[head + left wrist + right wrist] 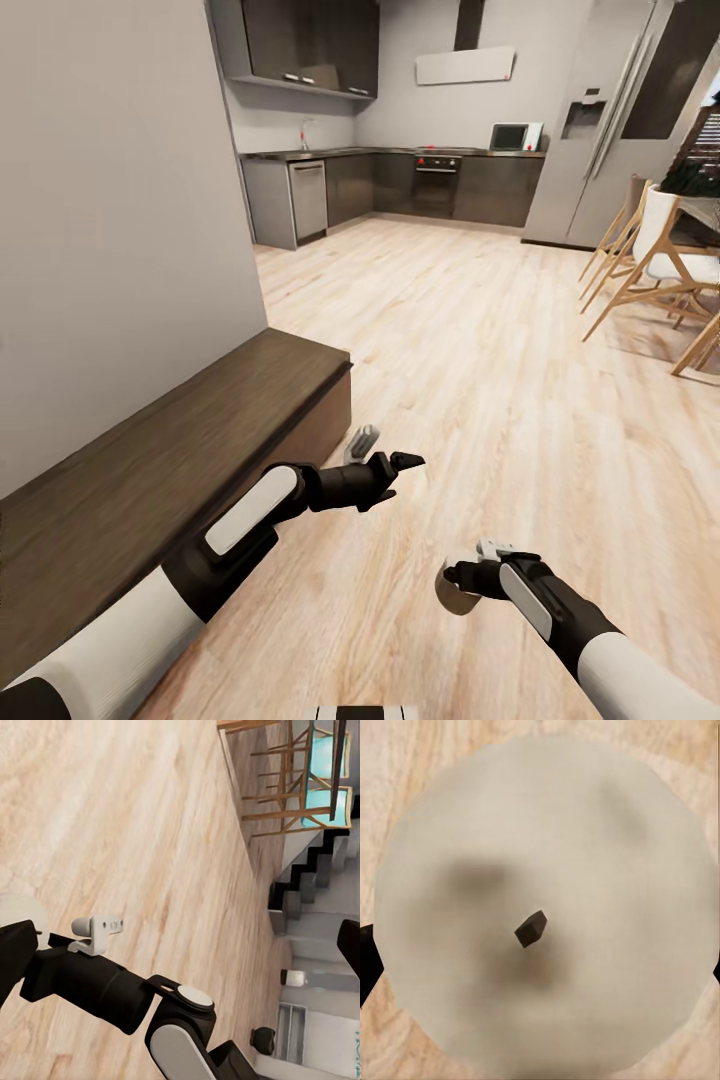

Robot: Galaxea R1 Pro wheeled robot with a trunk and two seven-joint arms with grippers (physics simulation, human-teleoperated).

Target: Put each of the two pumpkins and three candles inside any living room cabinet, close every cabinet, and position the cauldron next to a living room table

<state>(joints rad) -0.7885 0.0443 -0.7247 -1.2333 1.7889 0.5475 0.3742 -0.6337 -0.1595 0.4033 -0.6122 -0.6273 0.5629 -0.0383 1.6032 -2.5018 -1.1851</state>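
Note:
My right gripper (455, 588) is shut on a cream candle (452, 592), held low over the plank floor. In the right wrist view the candle's flat top (540, 832) with its dark wick is seen very close, with a dark fingertip at each side edge. The same candle (13, 913) shows in the left wrist view, in front of my right arm. The long, low dark brown cabinet (190, 430) runs along the wall on the left. My left gripper (400, 472) hovers open and empty just to the right of the cabinet's far end.
A grey kitchen (400, 185) with a fridge (600, 130) lies ahead. Wooden chairs (650, 265) stand at the right. The left wrist view shows stairs (307, 881) and a small dark round object (262, 1039), too small to identify.

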